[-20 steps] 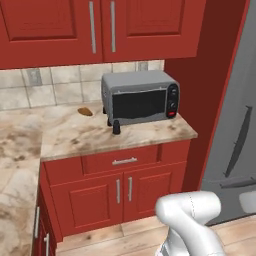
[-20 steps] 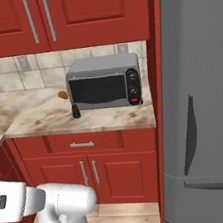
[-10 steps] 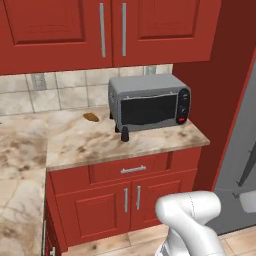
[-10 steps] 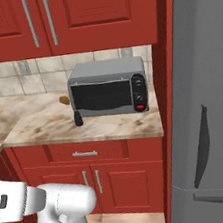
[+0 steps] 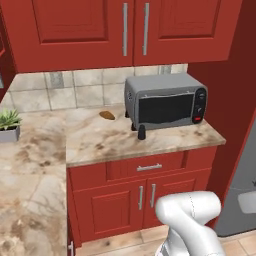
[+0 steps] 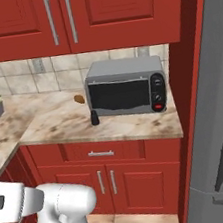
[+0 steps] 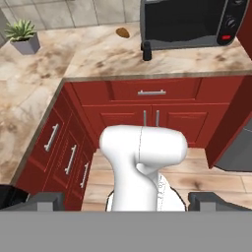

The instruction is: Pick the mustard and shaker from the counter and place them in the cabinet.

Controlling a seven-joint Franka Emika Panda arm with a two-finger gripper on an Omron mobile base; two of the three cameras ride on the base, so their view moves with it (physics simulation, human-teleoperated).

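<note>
Shaker (image 7: 146, 50) stands on the counter (image 7: 93, 54), well beyond the released claw (image 7: 125, 201).

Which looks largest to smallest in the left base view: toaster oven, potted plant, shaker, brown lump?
1. Toaster oven, by far.
2. Potted plant, cut by the frame edge.
3. Shaker and brown lump: too alike to rank; the shaker stands taller, the lump lies wider.

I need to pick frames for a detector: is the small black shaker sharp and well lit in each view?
Left base view: shaker crisp, evenly lit, dark against the pale counter. Right base view: shaker equally sharp, no glare. Hand view: shaker small, slightly soft, near the top edge.
</note>
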